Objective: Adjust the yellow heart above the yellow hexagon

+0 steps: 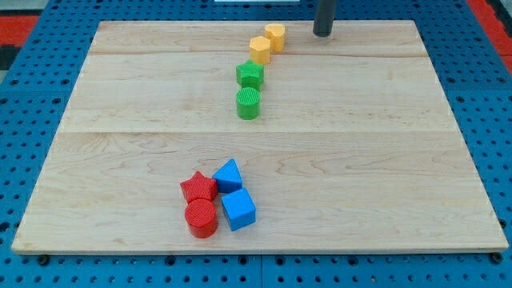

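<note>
No legible text (none anywhere)

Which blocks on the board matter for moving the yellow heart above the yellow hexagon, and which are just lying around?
Job: yellow heart, yellow hexagon, my tip at the heart's right.
Lying about: green star, green cylinder, red star, red cylinder, blue triangle, blue cube.

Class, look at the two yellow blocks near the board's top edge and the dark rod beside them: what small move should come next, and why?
Probably slide my tip a little toward the view's left, to meet the yellow heart. The tip stands apart from it on the view's right, while the heart already touches the yellow hexagon, up and to its right. A gentle leftward nudge might bring it more squarely above.
</note>
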`<state>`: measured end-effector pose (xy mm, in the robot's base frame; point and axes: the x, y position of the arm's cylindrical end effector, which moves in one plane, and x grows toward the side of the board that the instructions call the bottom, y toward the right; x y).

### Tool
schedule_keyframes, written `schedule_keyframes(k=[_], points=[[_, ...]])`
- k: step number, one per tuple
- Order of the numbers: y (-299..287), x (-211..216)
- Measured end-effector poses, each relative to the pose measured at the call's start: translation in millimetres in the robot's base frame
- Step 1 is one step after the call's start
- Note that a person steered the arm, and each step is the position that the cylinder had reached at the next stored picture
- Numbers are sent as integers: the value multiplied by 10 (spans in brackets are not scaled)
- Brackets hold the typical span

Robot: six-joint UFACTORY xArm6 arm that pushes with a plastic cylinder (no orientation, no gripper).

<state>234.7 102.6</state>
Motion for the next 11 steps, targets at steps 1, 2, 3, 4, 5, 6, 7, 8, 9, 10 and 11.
schedule_keyframes(k=[1, 2, 3, 4, 5, 6, 7, 8, 9, 10, 11], points=[[-216, 84], [-433, 85], [-621, 82], [-675, 82], [-653, 89], [-713, 122], [-730, 170], [-737, 267], [-756, 304], [-113, 568], [309, 1194]])
